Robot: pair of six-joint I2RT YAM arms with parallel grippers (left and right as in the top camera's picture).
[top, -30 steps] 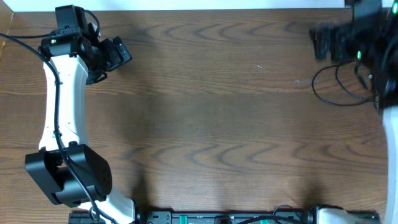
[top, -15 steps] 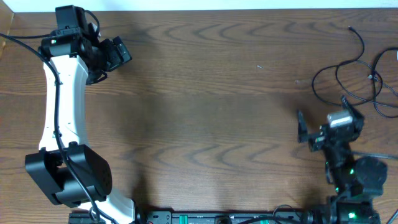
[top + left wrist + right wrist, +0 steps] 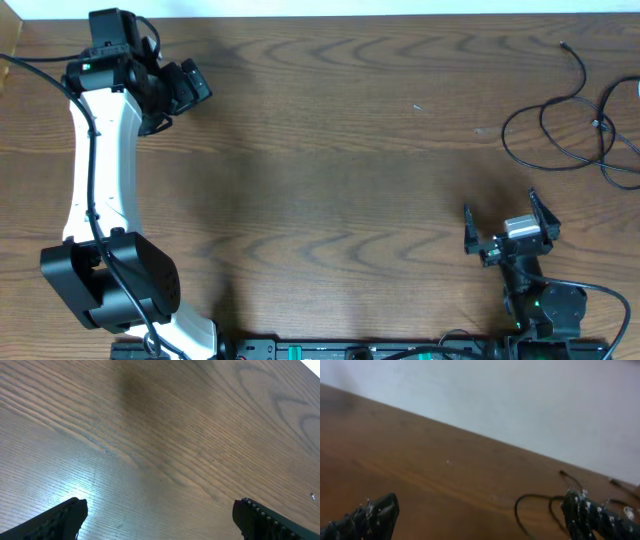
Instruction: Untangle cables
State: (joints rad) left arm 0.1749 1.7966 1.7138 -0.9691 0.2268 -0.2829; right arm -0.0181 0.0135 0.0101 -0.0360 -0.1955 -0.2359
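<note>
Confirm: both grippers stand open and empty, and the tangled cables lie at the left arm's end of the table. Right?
Not quite. The overhead view shows the cables at the right gripper's end of the table, far from the left gripper. Both grippers do stand open and empty.

The cables (image 3: 575,100) are cut off by the right edge of the overhead view, so their full run cannot be traced, and their plug ends are too small to be made out. The right wrist view is blurred throughout; there the cables (image 3: 535,495) are partly hidden behind one of the fingers (image 3: 590,515) of the right gripper (image 3: 481,500), and both fingers are cropped by the lower edge. Of the left gripper (image 3: 160,505) only the tips of the fingers (image 3: 60,519) are seen, the rest being cut off below. A pale speck (image 3: 417,107) on the table (image 3: 330,200) is too small to be identified.
</note>
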